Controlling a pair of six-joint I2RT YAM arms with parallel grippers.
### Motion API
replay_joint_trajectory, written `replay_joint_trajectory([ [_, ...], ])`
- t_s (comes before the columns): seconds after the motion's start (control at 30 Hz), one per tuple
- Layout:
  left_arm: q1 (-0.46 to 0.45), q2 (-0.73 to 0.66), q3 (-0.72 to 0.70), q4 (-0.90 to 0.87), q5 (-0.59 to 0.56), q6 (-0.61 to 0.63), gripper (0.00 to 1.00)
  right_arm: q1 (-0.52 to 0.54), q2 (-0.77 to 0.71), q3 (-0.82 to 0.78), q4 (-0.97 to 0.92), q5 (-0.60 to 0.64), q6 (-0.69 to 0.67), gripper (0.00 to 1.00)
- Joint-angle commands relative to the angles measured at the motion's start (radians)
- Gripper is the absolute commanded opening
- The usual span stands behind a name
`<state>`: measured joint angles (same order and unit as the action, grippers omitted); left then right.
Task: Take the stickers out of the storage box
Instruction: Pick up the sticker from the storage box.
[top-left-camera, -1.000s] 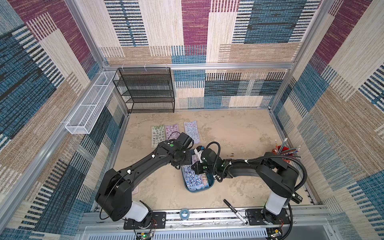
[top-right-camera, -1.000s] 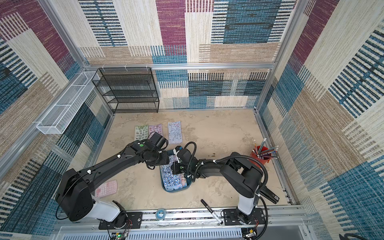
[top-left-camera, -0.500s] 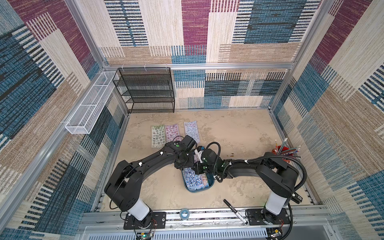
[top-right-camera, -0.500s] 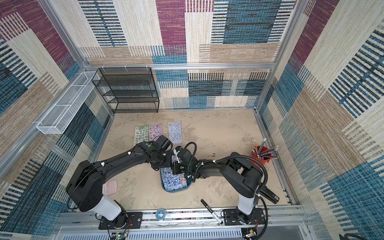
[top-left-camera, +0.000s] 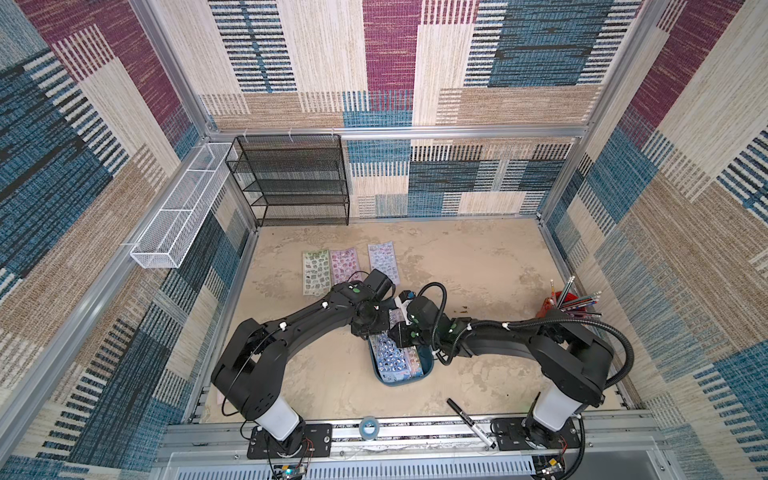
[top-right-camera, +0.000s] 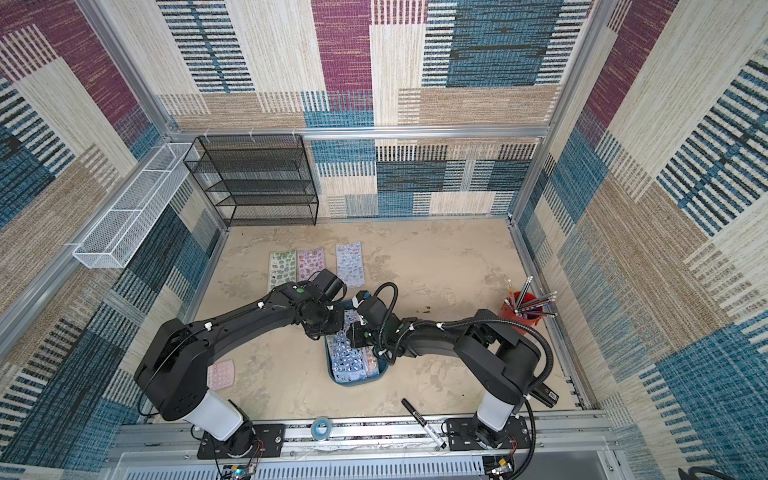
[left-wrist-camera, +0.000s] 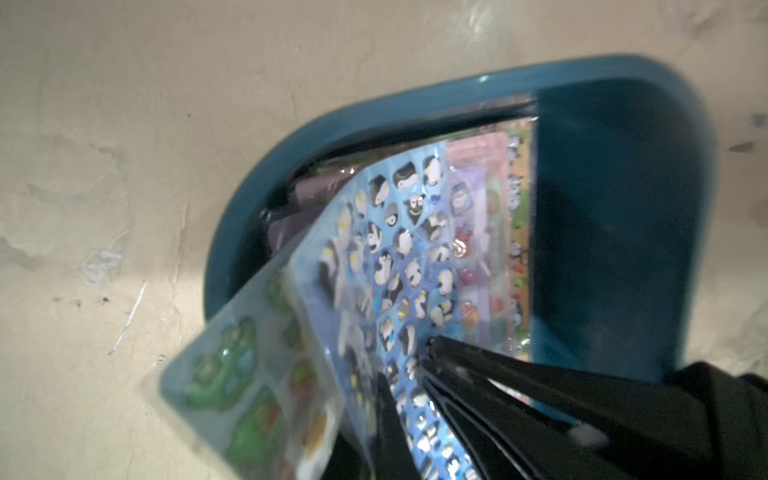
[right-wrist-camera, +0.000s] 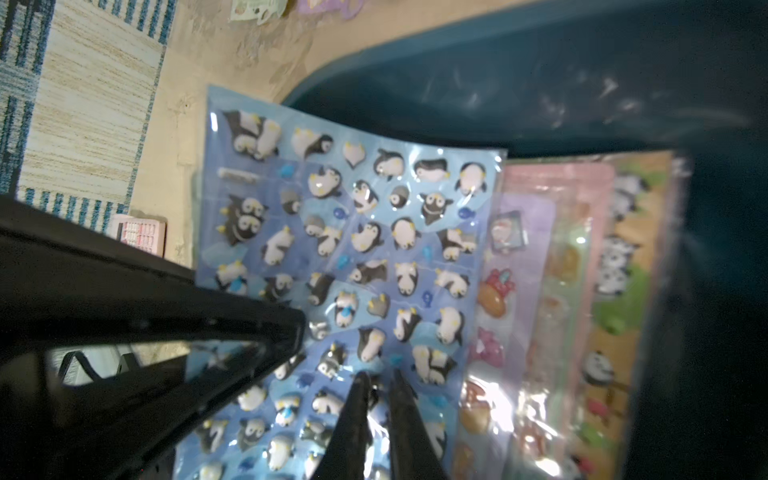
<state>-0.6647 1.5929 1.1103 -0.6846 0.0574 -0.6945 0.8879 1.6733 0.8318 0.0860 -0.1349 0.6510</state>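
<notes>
Left gripper (left-wrist-camera: 409, 361) has clamped the glossy blue penguin sheet (left-wrist-camera: 390, 249) (right gripper (right-wrist-camera: 379, 380) barely parted) over the sticker-filled teal plastic box (left-wrist-camera: 602, 208).

Evenly bright in both top views, bowed at edges; blurred in wrist views, glare on glossy pastel sticker sheets (right-wrist-camera: 415, 282)

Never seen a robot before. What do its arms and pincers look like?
The left arm and right arm are chunky black jointed segments on white cylindrical bases, with small white clips and a green dot near each wrist. A ribbed black hose loops along the right arm; a thin black cable follows the left. The right gripper ends in two slim, tapering black fingers.
</notes>
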Motion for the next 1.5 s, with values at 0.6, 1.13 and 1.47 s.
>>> replay_joint_trajectory([
  [0.6,0.16,-0.317,0.056,0.293,0.394,0.193,0.0,-0.201,-0.436,0.072,-0.119,-0.075,-0.332,0.72],
  [1.13,0.268,-0.321,-0.031,0.529,0.53,0.058,0.0,-0.259,-0.272,0.055,0.156,-0.406,-0.046,0.0],
  [1.47,0.271,-0.37,-0.04,0.487,0.413,0.109,0.72,-0.325,-0.236,0.189,-0.084,-0.214,-0.183,0.0],
])
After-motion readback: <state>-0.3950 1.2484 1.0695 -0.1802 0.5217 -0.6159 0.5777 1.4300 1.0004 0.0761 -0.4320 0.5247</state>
